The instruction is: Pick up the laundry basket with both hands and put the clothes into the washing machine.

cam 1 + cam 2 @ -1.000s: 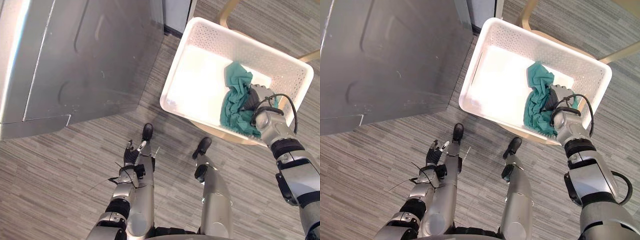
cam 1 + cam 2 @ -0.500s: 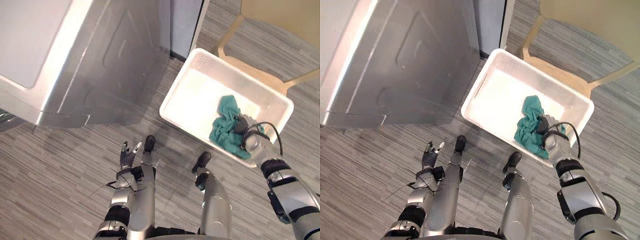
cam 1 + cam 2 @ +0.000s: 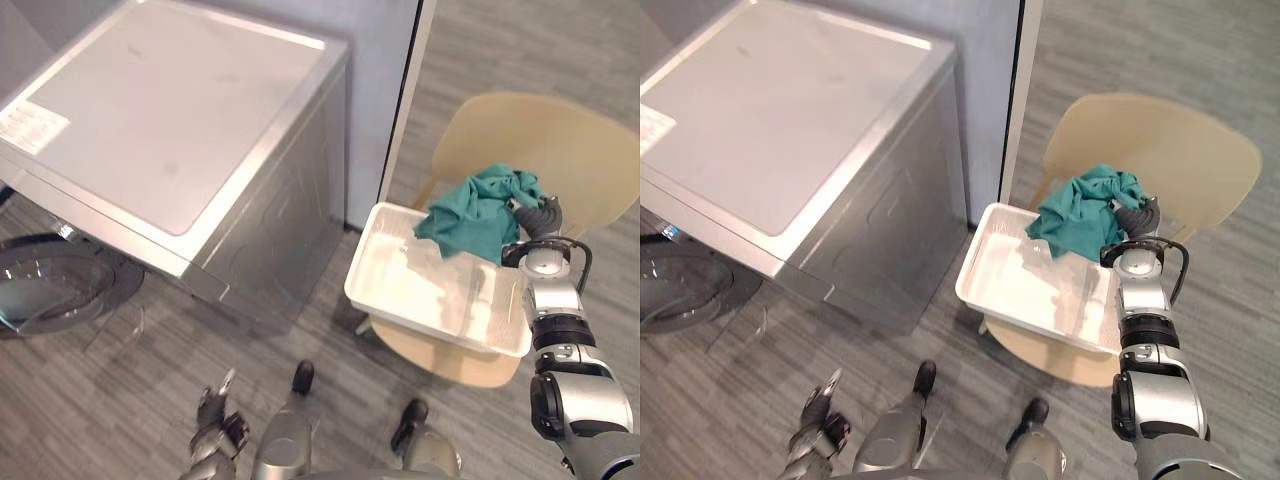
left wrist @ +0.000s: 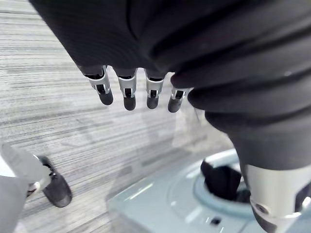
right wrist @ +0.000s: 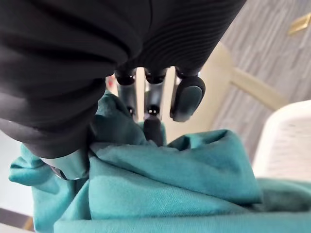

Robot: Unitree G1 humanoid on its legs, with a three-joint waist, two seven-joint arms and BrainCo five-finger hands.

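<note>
Step in hand: clothes to the washing machine (image 3: pixel 180 120).
- Right hand (image 3: pixel 540 215): fingers clamped on the green cloth (image 3: pixel 480 205), held just above the white basket (image 3: pixel 420 285) on the chair (image 3: pixel 540 140).
- Left hand (image 4: pixel 129 94): fingers apart, idle, low near the floor.
- Next, by my judgement: carry the cloth left to the open door (image 3: pixel 50 285).

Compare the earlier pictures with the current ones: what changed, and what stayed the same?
The right hand, gripping the green cloth, has lifted it up out of the basket. The camera also moved. The basket stayed on the chair; the left hand stayed low and open.
</note>
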